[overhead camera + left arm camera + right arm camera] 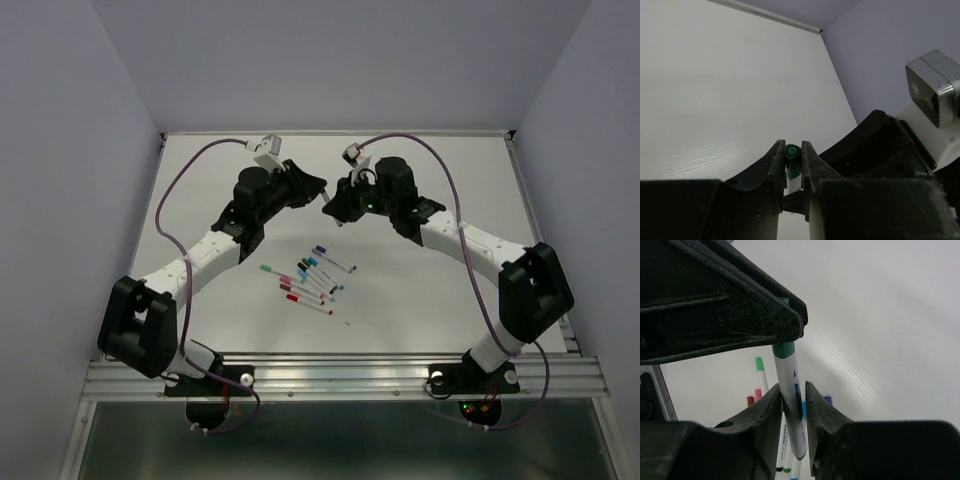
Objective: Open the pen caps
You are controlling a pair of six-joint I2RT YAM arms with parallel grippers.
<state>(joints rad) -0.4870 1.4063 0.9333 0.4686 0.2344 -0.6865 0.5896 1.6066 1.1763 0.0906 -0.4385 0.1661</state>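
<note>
Surface [450,300]: white, walled in pale lilac; spare pens [310,278] lie mid-surface.
Left hand [320,190]: clenched on the green cap [792,156], raised near the far edge.
Right hand [792,387]: flanks the pen [792,412] at its white barrel; grip unclear.
Axis: barrel runs hand to hand.

One pen [791,400] is up off the counter [400,310], with one green cap [792,156] on its end. The other pens [308,280] lie in one loose heap, about nine of them; they overlap, so the exact number is uncertain. At least two of those have red ends, one has a green end and one a purple end. There are two arms, the left arm [215,250] and the right arm [470,245]. Each has two fingers [767,412], four in all. There are two small cameras [268,150], one per wrist.
</note>
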